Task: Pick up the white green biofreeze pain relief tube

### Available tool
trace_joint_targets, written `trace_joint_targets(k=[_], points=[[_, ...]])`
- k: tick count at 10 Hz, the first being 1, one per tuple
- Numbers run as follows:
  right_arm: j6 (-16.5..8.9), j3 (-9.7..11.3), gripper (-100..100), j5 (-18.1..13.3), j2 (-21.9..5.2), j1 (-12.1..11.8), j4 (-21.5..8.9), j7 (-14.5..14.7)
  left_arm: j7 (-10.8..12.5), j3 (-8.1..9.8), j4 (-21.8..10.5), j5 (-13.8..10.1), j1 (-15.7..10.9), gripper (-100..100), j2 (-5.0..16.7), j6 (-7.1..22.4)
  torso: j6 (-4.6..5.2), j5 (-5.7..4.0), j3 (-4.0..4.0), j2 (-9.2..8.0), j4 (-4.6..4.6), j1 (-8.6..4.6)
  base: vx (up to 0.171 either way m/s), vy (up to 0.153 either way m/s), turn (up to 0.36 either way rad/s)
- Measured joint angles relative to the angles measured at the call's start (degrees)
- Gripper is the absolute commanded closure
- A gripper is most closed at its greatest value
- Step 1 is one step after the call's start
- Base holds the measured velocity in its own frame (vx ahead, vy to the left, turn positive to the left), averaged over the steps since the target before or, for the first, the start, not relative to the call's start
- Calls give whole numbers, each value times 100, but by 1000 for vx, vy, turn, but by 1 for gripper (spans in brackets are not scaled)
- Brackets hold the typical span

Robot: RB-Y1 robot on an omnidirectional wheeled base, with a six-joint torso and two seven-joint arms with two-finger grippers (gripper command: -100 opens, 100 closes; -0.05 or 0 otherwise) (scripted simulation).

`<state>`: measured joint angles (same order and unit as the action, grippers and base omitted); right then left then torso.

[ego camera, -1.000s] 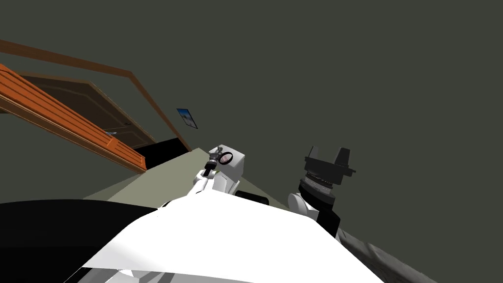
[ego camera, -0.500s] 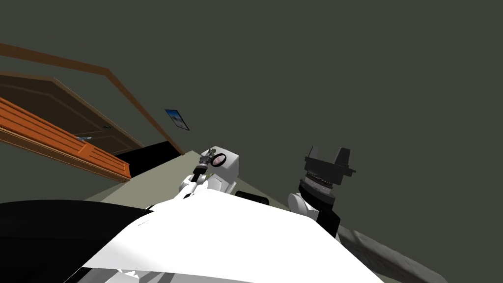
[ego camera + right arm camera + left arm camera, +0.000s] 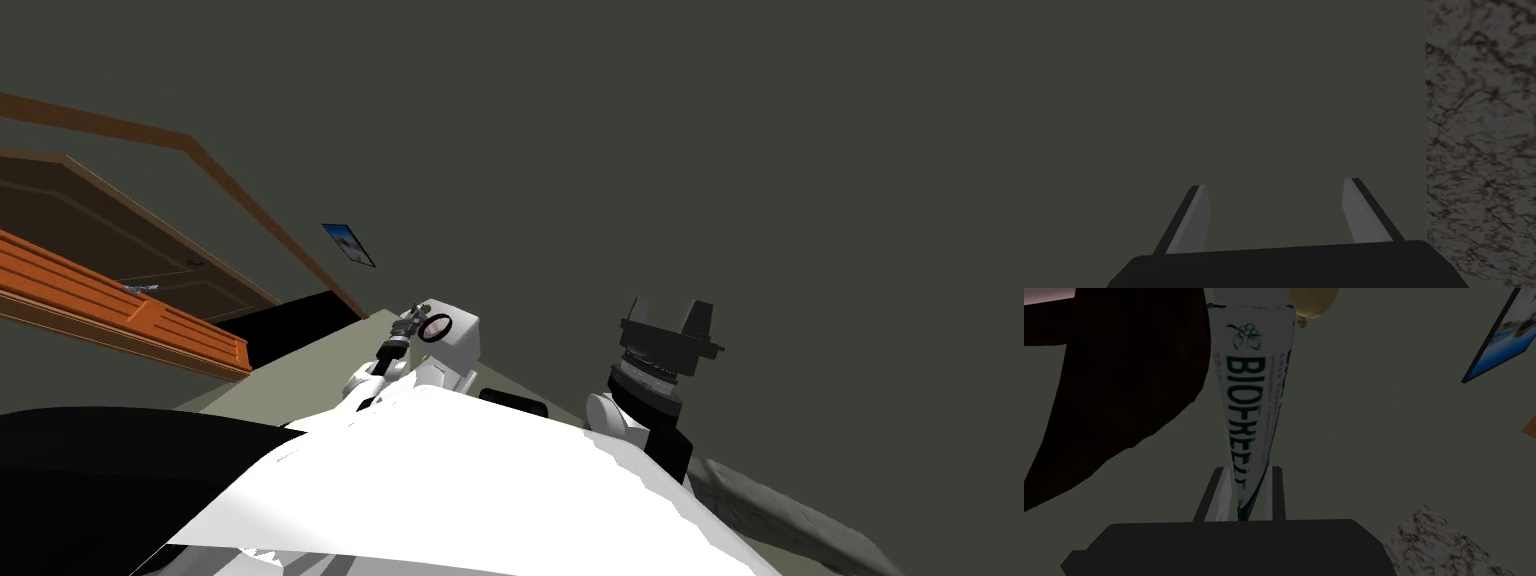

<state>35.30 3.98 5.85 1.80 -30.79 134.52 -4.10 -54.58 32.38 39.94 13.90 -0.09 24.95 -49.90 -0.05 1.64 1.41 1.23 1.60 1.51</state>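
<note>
The head camera has swung away from the door (image 3: pixel 120 262). The left end effector (image 3: pixel 1246 474) clamps the tube (image 3: pixel 1251 388) by its thin tail, holding it lifted. The right end effector (image 3: pixel 1274 184) stands open, spare.

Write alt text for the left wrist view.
The left pincer is shut on the narrow end of a white tube with green BIOFREEZE lettering. A framed picture hangs on the wall behind.

Head rolled toward wall (image 3: pixel 650 150); left wrist, close along tube (image 3: pixel 1251 403), shares picture (image 3: pixel 348 245)
</note>
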Motion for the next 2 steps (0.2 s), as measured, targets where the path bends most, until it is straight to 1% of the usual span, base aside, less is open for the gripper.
trace_joint_targets(k=[1, 2], points=[[0, 1, 0, 0, 0, 0, 0, 0, 32, 4, -114, -121, 56, 100, 156, -59, 5, -2, 4, 10, 0, -10, 22, -26, -37], [0, 0, 0, 0, 0, 0, 0, 0, 40, 7, -131, -139, 60, 0, 178, -81, 3, -1, 6, 10, 2, -10, 0, 0, 0]])
